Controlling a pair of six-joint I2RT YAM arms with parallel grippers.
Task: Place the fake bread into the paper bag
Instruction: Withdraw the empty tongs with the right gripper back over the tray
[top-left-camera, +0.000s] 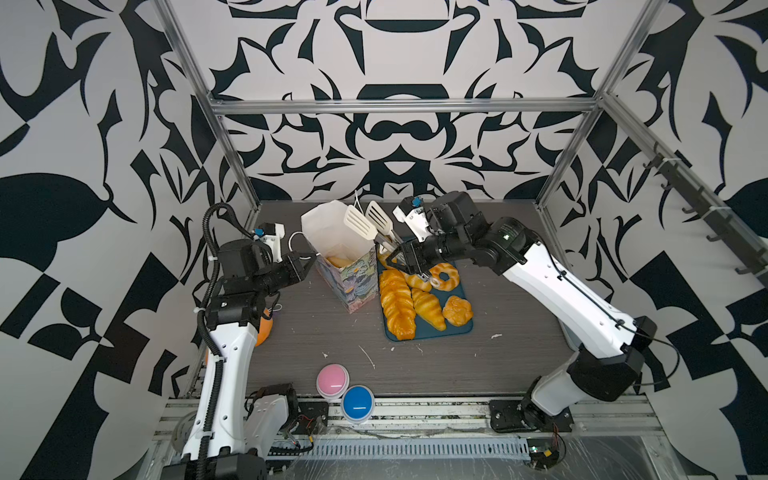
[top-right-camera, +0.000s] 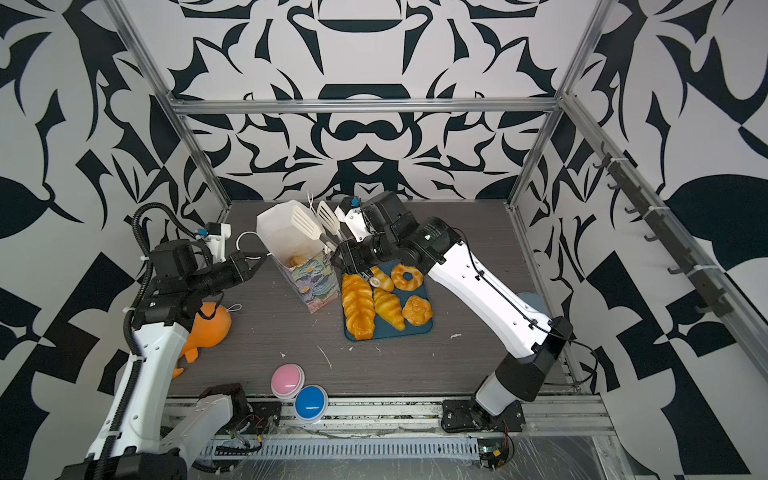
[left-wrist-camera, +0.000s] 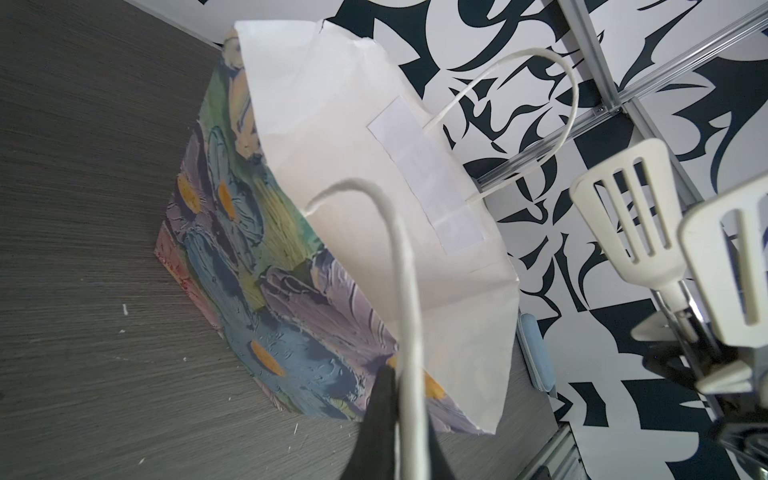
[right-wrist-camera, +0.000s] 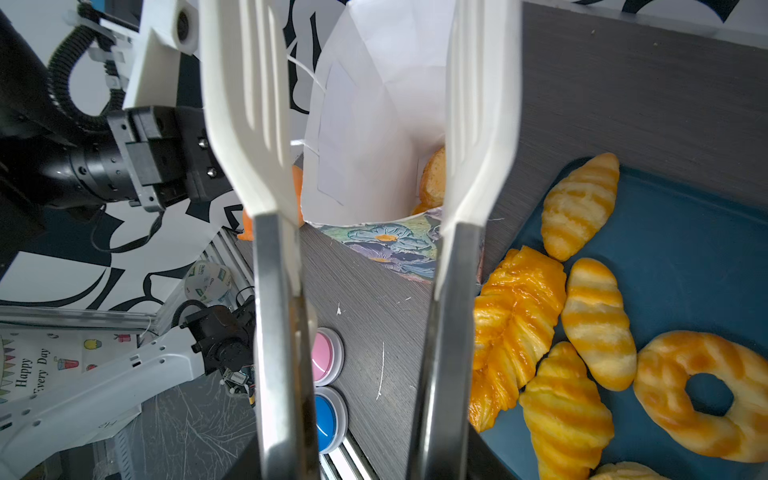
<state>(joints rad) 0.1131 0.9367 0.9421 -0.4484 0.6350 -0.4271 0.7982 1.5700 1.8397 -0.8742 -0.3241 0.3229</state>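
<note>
Our left pincer (left-wrist-camera: 400, 380) is closed, its black tips pinching one cord handle (left-wrist-camera: 405, 270) of the paper bag (top-left-camera: 353, 286). The bag stands upright on the table (top-left-camera: 436, 365) directly ahead of those tips, its mouth wide open. Our right pincer (top-left-camera: 401, 259) is clamped around the metal shanks of a pair of tongs (top-left-camera: 360, 224) whose white slotted blades reach out beyond its tips. The blades stand apart with nothing between them and hang over the bag's rim on the side nearest that pincer. One piece of the fake bread (right-wrist-camera: 434, 178) lies down inside the bag; in the right wrist view we see it between the two blades. How many more lie under it we cannot tell. The rest sits on a blue tray (top-left-camera: 459, 330) below and just behind the right pincer, close beside the bag: a braided loaf (top-left-camera: 397, 305) on the bag's side, three striped croissants (right-wrist-camera: 598, 324), one of them partly hidden beneath the pincer, then a ring doughnut (top-left-camera: 444, 275) and a knotted roll (top-left-camera: 457, 311) farther out. Behind the left pincer, tucked against its arm, lies an orange plush toy (top-right-camera: 212, 328). A pink button (top-left-camera: 332, 380) and a blue button (top-left-camera: 358, 402) sit side by side — well apart from both pincers — at the table's near edge.
</note>
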